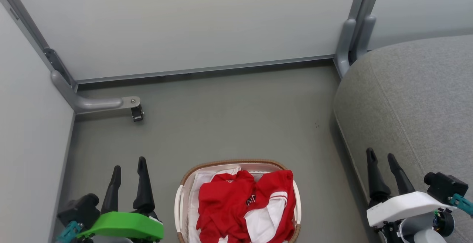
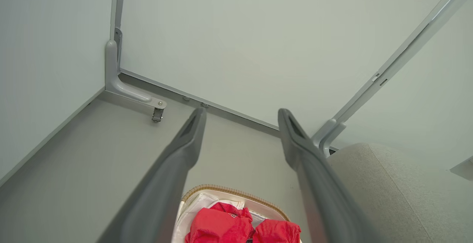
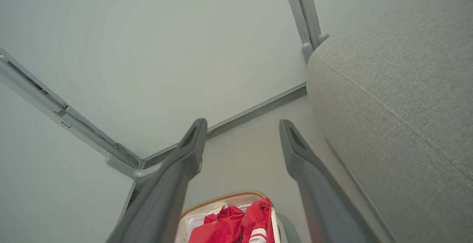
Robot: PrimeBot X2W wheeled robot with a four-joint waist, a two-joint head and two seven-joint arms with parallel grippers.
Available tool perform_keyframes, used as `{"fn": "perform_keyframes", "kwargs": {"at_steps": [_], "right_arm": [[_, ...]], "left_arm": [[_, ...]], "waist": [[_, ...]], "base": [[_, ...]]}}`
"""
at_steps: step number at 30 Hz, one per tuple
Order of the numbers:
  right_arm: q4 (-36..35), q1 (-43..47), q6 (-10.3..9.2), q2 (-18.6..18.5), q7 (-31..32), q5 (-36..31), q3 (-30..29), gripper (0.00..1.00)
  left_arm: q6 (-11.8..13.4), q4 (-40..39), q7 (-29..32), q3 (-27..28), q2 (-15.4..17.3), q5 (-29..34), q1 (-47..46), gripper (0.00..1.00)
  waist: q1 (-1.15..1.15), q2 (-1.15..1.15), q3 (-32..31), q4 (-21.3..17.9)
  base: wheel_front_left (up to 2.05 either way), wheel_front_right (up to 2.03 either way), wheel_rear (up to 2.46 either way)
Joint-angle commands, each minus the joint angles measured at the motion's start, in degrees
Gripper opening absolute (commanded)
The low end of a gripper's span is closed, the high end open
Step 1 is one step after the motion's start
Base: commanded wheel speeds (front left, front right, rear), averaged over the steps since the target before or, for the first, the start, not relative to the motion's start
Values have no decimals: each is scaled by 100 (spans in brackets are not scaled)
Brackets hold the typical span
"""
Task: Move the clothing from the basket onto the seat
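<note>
Red clothing (image 1: 236, 206) with white panels lies heaped in the white basket (image 1: 192, 176) with a brown woven rim, on the floor at the bottom centre of the head view. The grey seat (image 1: 417, 102) fills the right side. My left gripper (image 1: 128, 166) stands open to the basket's left, nothing between its fingers. My right gripper (image 1: 381, 157) is open over the seat's front edge, right of the basket. Both wrist views look forward at the panels between open fingers: the clothing shows at the bottom of each, with the seat (image 3: 399, 98) alongside.
Pale partition panels close off the back and left. A grey metal foot with a small caster (image 1: 136, 114) juts onto the floor at the left. Another panel post (image 1: 349, 39) stands by the seat's far corner. Bare grey floor (image 1: 236, 117) lies beyond the basket.
</note>
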Motion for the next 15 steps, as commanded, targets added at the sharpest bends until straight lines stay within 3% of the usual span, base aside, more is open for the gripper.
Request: {"fn": "perform_keyframes", "kwargs": {"at_steps": [1, 15], "right_arm": [[-17, 43, 1, -33, -52, -184, 34, 100], [111, 56, 2, -40, -234, -1055, 117, 100]], "left_arm": [[22, -9, -54, -26, 41, 155, 58, 100], [112, 286, -236, -197, 45, 775, 130, 100]], "waist": [[0, 0, -4, 2], [0, 0, -15, 15]], "base": [[0, 0, 0], [0, 0, 0]]}}
